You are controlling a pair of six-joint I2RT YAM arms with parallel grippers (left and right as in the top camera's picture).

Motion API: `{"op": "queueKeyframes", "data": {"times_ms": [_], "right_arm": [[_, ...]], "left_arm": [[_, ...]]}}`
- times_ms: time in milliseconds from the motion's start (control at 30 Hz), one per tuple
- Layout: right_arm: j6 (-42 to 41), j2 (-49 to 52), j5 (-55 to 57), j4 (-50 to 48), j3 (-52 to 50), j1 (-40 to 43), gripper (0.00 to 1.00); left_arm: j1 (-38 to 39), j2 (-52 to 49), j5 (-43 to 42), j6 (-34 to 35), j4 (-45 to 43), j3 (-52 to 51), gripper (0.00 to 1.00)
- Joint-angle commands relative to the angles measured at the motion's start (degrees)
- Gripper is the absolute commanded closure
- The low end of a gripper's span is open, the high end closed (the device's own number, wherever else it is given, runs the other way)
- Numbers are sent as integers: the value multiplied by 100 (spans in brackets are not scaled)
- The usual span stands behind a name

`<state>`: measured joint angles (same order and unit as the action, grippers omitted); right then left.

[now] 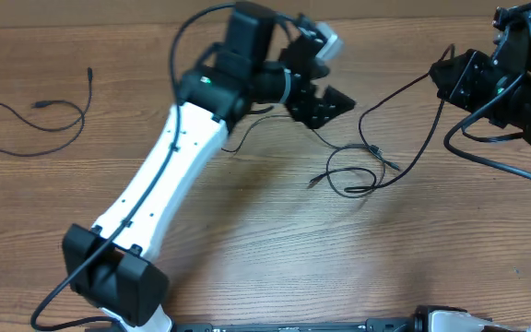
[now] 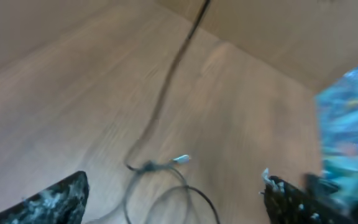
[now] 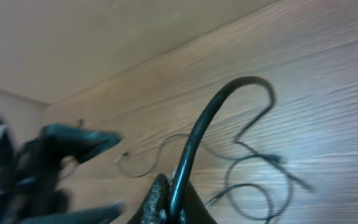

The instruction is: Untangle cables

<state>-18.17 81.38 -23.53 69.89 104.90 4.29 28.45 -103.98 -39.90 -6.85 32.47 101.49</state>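
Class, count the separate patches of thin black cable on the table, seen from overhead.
2. A lone cable lies far left; a tangle lies centre-right, one strand running up to the right pincer. The tangle may hide several cords.

Light: bright, even
Shadows: faint, soft
Overhead: sharp, left arm motion-blurred
Left wrist: heavy motion blur
Right wrist: soft, near cable (image 3: pixel 194 143) smeared

One worktop (image 1: pixel 275 267). Two arms, left arm (image 1: pixel 169 175) and right arm (image 1: pixel 514 74), with one pair of jaws apiece, so two pairs. Cables in two lots: one lone cable (image 1: pixel 40 105) at far left, one tangle (image 1: pixel 373 149) near the middle. Cords inside that tangle too thin and interlaced to count; two small plug ends on the lone cable.
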Motion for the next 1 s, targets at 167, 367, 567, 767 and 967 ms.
{"op": "queueKeyframes", "data": {"times_ms": [167, 367, 567, 767, 967], "right_arm": [[229, -35, -940, 289, 131, 98, 96], [520, -35, -1137, 374, 131, 98, 96], [745, -24, -1261, 374, 131, 101, 96], [824, 120, -1207, 328, 129, 101, 96], [824, 518, -573, 129, 129, 105, 96]], "left_arm": [[116, -999, -166, 337, -1480, -101, 19], [-39, -1982, -2992, 538, -2490, -101, 14], [7, -2806, -5071, 938, -3381, -101, 16], [173, -2826, -5075, 1298, -3414, -101, 5], [308, -2715, -5077, 1633, -3421, -101, 2]]}}
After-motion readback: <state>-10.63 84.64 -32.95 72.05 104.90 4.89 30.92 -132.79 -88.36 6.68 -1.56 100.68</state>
